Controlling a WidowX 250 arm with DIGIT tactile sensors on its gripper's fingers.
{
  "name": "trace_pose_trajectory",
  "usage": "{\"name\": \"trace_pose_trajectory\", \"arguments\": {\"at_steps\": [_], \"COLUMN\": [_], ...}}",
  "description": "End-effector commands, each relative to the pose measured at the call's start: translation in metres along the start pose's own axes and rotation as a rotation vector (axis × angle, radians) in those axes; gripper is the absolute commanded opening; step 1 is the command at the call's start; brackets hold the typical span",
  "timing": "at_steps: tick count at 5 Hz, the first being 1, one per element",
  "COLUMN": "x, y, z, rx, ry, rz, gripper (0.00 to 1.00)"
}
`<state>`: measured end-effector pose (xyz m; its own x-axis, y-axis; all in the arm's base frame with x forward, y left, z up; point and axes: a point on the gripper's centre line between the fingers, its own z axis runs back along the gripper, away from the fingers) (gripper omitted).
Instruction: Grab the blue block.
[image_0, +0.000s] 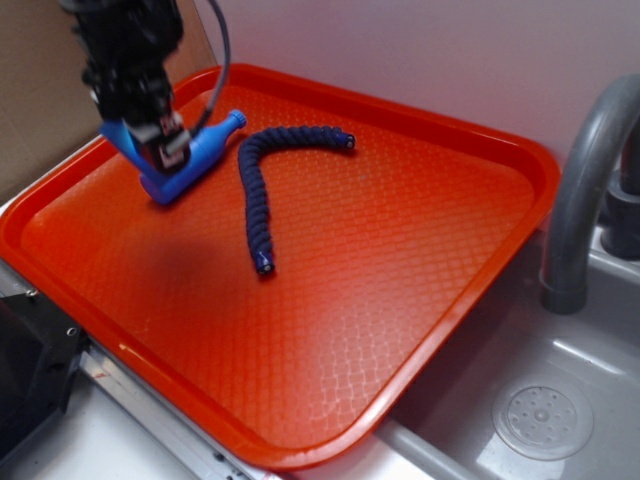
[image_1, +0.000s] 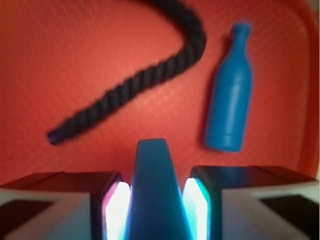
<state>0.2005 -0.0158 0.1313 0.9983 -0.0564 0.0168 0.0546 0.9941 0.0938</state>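
In the wrist view the gripper (image_1: 154, 205) has its jaws clamped on the blue block (image_1: 154, 185), which stands on edge between the two lit pads (image_1: 116, 207) and tapers away from the camera at six o'clock in the picture. Beyond it, at about two o'clock, the blue bottle (image_1: 231, 95) lies flat on the orange tray (image_1: 100, 65), neck pointing to twelve o'clock, and the dark braided rope (image_1: 145, 75) curves from nine o'clock up toward twelve. In the exterior view the gripper (image_0: 168, 148) hangs over the tray's (image_0: 400, 300) ten o'clock corner, with the block (image_0: 122, 140) showing at its left side, in front of the bottle (image_0: 205, 150); whether block and bottle touch cannot be told. The rope (image_0: 258, 190) lies just beside the bottle. A grey sink (image_0: 560, 400) sits at four o'clock.
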Motion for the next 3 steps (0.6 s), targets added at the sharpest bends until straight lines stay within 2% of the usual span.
{"name": "trace_pose_trajectory", "arguments": {"at_steps": [1, 2, 3], "x": [-0.007, -0.019, -0.025], "y": [0.0, 0.004, 0.01], "z": [0.075, 0.096, 0.101], "rx": [-0.006, -0.048, -0.121], "ry": [-0.159, -0.246, -0.275], "rz": [0.008, 0.009, -0.129], "gripper": [0.0, 0.0, 0.0]}}
